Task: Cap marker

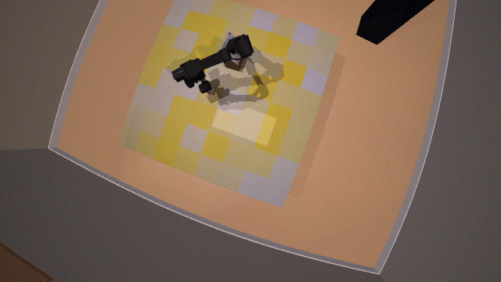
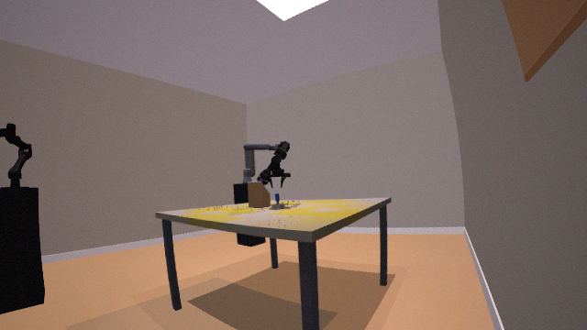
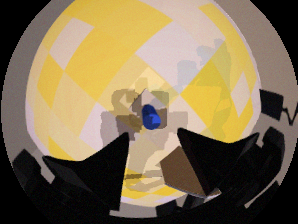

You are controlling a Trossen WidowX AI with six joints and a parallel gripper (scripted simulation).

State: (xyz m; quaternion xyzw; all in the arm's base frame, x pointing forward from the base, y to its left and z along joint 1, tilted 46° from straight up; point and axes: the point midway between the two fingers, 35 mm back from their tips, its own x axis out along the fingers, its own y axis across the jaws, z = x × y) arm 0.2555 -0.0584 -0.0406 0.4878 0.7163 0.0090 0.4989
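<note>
The blue cap [image 2: 277, 196] [image 3: 151, 118] stands upright on top of the marker, in line with it; the two read as one blue shape, and whether the cap is fully down is too small to tell. The small grey holder block [image 2: 277, 207] is under them on the table. My gripper [image 2: 277, 185] [image 3: 153, 133] is open and empty, above the cap, with its fingertips apart and clear of it. In the top view the arm covers most of this area.
A brown wooden block [image 2: 259, 195] [image 3: 181, 172] [image 1: 235, 65] stands on the table close beside the holder, near the arm's base side. The table [image 2: 313, 236] [image 1: 266, 188] has a yellow and pale checked top. Another dark arm [image 2: 19, 156] stands on a pedestal away from the table.
</note>
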